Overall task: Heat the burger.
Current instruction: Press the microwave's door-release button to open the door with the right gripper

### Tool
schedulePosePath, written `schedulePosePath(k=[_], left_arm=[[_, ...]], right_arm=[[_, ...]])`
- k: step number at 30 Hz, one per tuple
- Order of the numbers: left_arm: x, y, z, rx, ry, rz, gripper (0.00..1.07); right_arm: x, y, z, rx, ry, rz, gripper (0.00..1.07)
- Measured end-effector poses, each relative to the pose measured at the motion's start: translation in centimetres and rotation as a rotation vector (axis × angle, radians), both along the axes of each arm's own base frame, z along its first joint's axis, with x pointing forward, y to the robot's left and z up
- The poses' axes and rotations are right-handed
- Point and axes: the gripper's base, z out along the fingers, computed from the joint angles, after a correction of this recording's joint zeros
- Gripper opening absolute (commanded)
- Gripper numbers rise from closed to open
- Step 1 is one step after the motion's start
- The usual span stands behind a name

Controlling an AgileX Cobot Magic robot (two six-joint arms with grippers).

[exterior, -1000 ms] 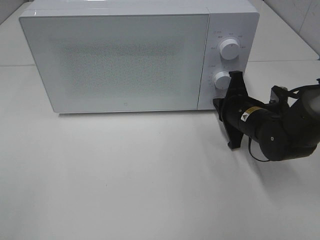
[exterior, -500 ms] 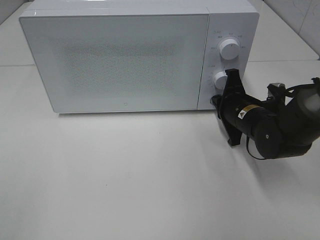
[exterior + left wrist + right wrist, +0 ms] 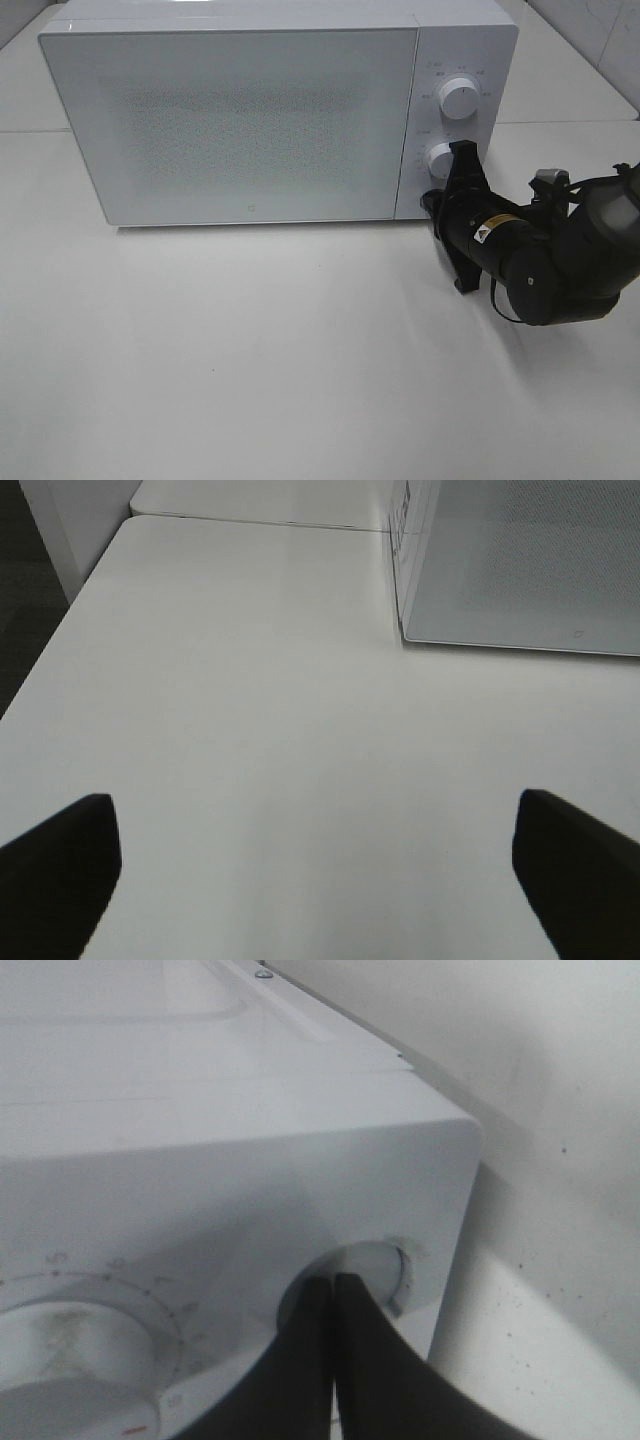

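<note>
White boxy microwave (image 3: 240,120) on white table (image 3: 250,350), speckled door closed. Black right gripper (image 3: 462,150), fingers pressed together, holding nothing, tips touching lower round white dial (image 3: 440,160). Black left gripper (image 3: 312,805) spread wide, empty, above table near microwave corner. Whereabouts of burger cannot be told.

One white microwave (image 3: 240,120), two round knobs (image 3: 458,98), one table (image 3: 250,350), two grippers: left gripper (image 3: 318,865), right gripper (image 3: 333,1290).

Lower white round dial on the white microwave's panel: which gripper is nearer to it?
Right. The shut right gripper has its tips at the lower white dial; the open left gripper hangs over the white table off the microwave's opposite, door-side end.
</note>
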Motion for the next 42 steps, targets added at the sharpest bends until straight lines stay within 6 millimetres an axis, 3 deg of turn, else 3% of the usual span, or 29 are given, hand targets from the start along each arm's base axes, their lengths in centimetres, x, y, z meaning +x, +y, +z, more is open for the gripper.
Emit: schedulePosePath(k=[42], left_arm=[[0.0,0.0,0.0,0.0,0.0,0.0,1.02]], right_arm=[[1.3,0.4,-0.1,-0.013,0.067,-0.012,0.0]])
